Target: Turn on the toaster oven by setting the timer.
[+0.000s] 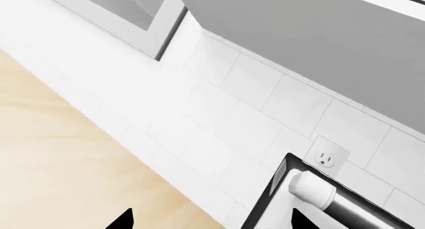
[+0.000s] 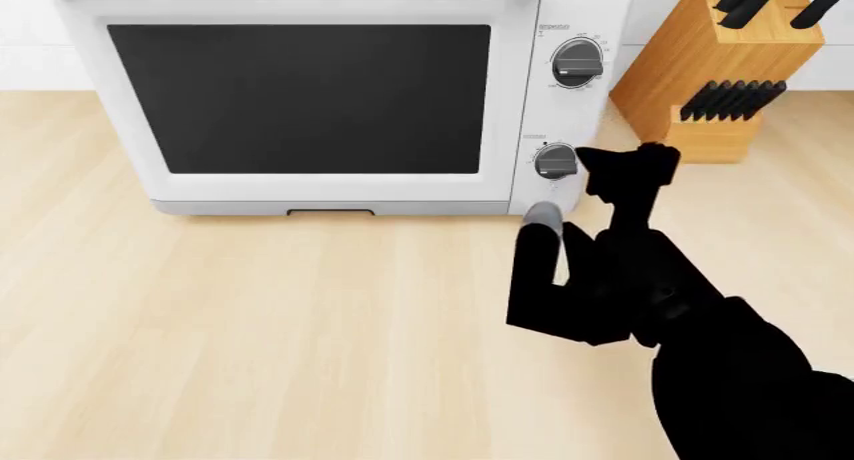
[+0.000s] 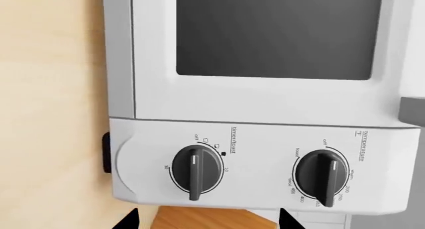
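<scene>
The toaster oven (image 2: 334,195) stands at the back of the wooden counter, white, with a wide dark glass door. Two round grey knobs sit on its side panel. The right wrist view reads them as the timer/toast knob (image 3: 197,170) and the temperature knob (image 3: 322,173). In the head view the timer knob (image 2: 555,161) is the lower one. My right gripper (image 2: 621,158) hangs just in front of it, slightly to its right, open and not touching. In its own view the right gripper (image 3: 207,221) shows two spread fingertips and nothing between them. My left gripper (image 1: 212,221) is open and empty, away from the oven.
A wooden knife block (image 2: 721,70) with black handles stands right of the oven, close behind my right arm. The left wrist view shows bare counter (image 1: 59,159), a white tiled wall with an outlet (image 1: 325,157), and the corner of the toaster oven with its black bar handle (image 1: 332,196).
</scene>
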{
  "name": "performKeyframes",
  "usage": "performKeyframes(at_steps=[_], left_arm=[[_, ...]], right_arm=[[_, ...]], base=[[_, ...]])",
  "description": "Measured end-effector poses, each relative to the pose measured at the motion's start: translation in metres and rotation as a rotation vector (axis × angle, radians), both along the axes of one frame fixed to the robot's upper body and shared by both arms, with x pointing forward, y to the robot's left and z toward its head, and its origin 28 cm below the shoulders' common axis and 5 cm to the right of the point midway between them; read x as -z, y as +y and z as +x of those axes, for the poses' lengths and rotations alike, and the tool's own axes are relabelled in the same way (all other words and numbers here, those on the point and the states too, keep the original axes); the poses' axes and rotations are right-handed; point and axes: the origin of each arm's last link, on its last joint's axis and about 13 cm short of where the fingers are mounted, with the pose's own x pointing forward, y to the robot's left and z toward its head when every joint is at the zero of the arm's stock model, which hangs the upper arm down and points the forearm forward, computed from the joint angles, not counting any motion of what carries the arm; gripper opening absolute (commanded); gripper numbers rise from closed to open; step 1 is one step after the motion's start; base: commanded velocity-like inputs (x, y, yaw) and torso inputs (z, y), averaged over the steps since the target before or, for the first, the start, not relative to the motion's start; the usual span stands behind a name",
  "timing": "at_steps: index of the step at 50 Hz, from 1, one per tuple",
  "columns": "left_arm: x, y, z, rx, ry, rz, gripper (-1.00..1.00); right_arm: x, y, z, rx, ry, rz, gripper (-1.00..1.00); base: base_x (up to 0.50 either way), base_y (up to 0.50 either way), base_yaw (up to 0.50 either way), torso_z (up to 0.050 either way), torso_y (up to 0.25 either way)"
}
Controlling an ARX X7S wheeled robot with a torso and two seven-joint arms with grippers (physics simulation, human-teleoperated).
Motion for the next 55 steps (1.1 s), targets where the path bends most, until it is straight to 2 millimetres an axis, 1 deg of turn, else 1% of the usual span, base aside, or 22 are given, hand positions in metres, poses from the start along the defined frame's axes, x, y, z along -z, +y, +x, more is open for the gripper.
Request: performKeyframes(at_steps=[31,55], left_arm=[[0.001,0.000,0.001,0.001,0.007,-0.009,1.00],[0.002,0.000,0.002,0.001,0.008,-0.010,1.00]], right_arm=[[0.012,0.001,0.012,0.035,0.027,-0.030,1.00],[0.014,0.001,0.014,0.048,0.016,-0.029,1.00]], base=[[0.00,0.00,0.00,0.000,0.000],[0.00,0.00,0.00,0.000,0.000]])
